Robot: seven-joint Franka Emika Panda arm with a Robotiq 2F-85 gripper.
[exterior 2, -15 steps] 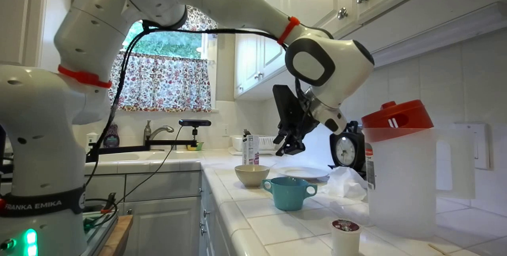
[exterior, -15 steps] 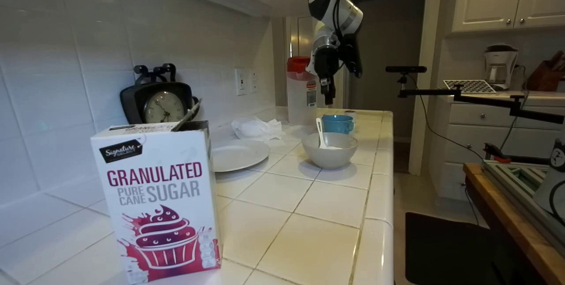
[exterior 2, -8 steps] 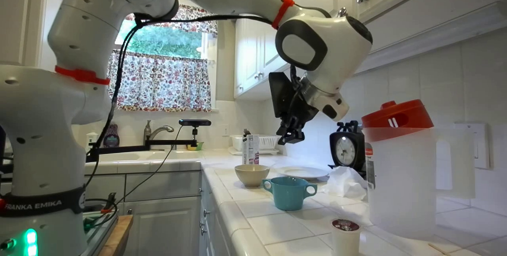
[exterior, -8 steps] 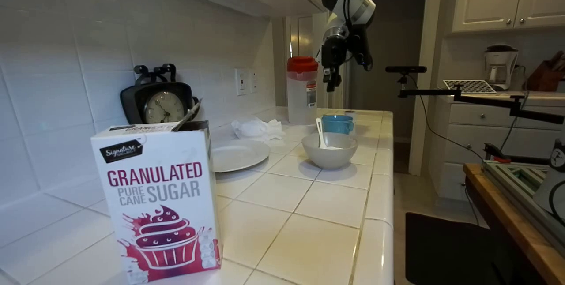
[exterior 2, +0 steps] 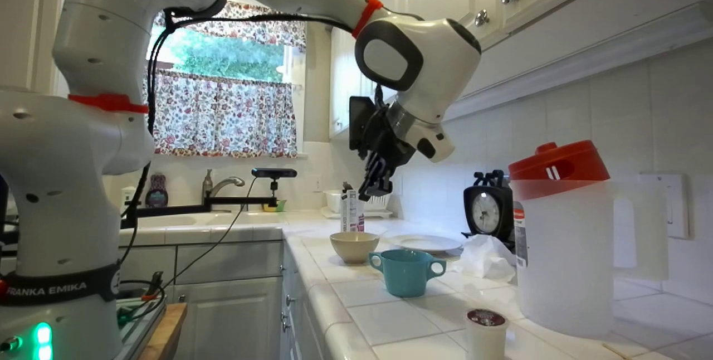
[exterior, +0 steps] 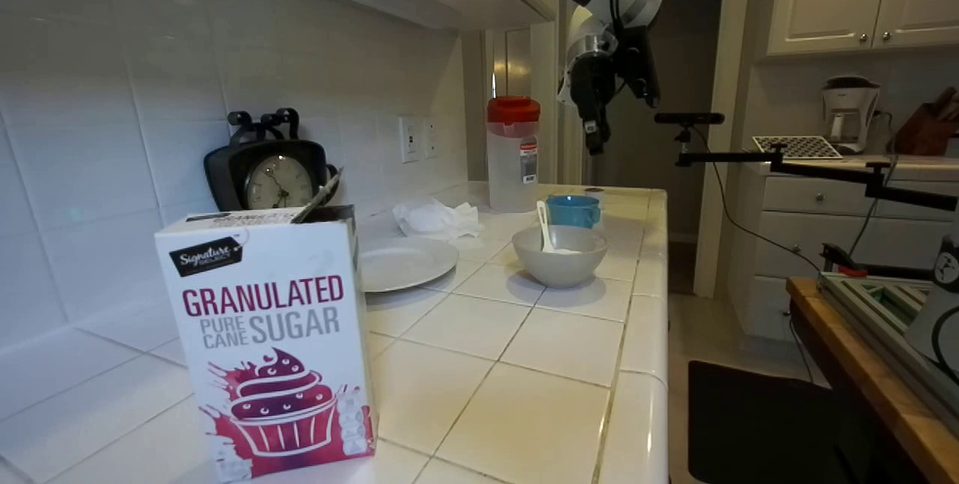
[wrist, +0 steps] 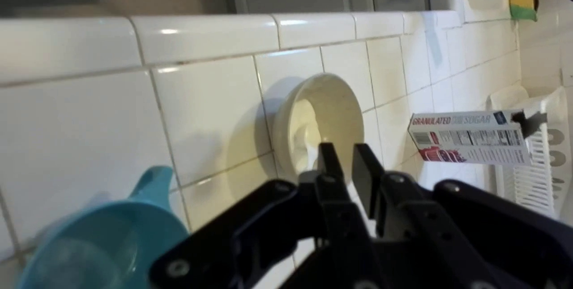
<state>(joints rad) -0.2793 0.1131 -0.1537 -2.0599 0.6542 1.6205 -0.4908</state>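
Note:
My black gripper (wrist: pixel 342 148) is empty in the wrist view, its fingers apart with a narrow gap between them. It hangs in the air above the counter in both exterior views (exterior: pixel 596 147) (exterior 2: pixel 376 190). In the wrist view the fingertips overlap a pale bowl (wrist: pixel 342 103) without touching it. The bowl (exterior: pixel 558 268) holds white grains and a white spoon (exterior: pixel 545 225); it also shows in an exterior view (exterior 2: pixel 354 247). A turquoise two-handled cup (exterior 2: pixel 409 276) stands near it, and shows at the lower left of the wrist view (wrist: pixel 154 181).
An open sugar box (exterior: pixel 262 334) stands farther along the counter. A white plate (exterior: pixel 419 267), crumpled paper (exterior: pixel 438 219) and a black clock lie toward the wall. A red-lidded pitcher (exterior 2: pixel 562 259) and small pod (exterior 2: pixel 486 337) stand beyond the cup. Cabinets (exterior 2: pixel 434 9) hang above.
My gripper has risen and then shifted toward the counter's front edge and the robot's base. The bowl, spoon, cup and other things on the counter have not moved.

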